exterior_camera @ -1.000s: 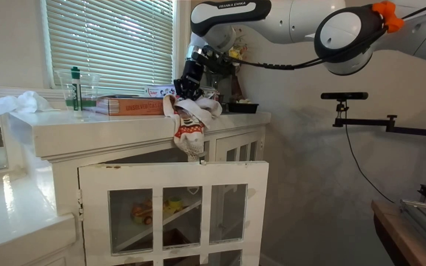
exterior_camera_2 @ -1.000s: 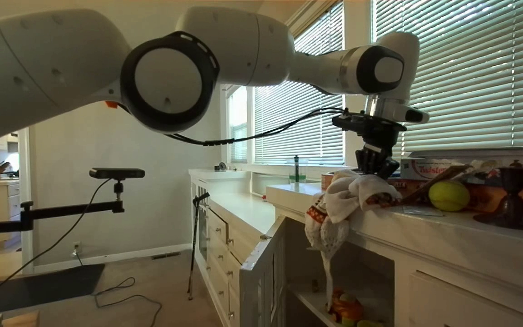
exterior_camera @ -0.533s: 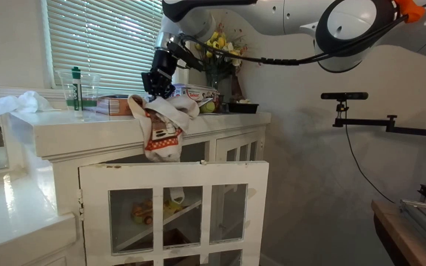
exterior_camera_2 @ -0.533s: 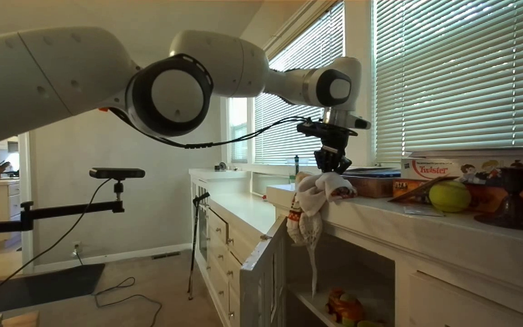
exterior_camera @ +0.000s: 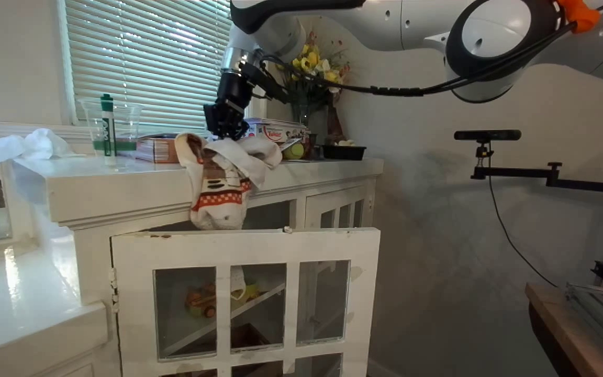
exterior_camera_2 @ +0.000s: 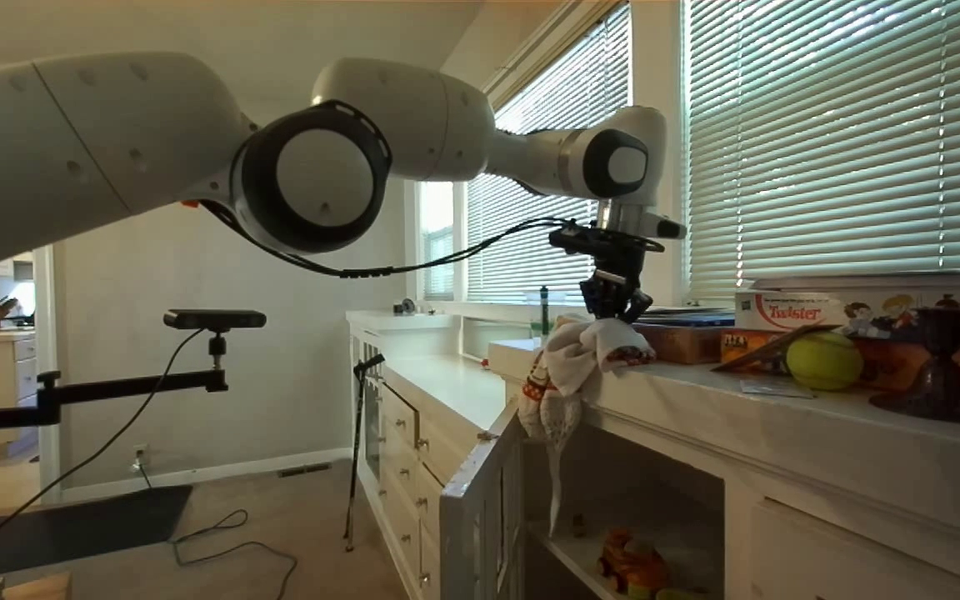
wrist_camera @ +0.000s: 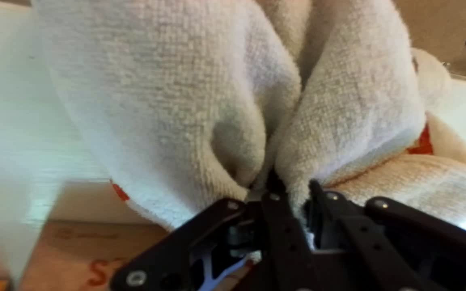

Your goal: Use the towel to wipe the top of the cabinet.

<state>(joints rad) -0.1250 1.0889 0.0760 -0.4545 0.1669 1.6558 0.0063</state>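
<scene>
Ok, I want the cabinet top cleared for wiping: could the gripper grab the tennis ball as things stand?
Probably not yet: the gripper is closed on the towel and would need to release it first. Even then, the slanted brown piece by the tennis ball might obstruct.

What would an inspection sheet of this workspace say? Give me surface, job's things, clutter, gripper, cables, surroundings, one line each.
Surface: cabinet top is glossy white; cleanliness can't be judged.
Job's things: towel bunched at the front edge, lower end hanging behind the open door.
Clutter: marker, cup, cardboard box, Twister box, ball, candlestick and tray, all up on top.
Gripper: gripper closed on the towel.
Cables: arm cable sags beneath the arm, clear of the towel; floor cable lies loose.
Surroundings: toy inside the cabinet; camera on a bracket; cane by the drawers.
</scene>
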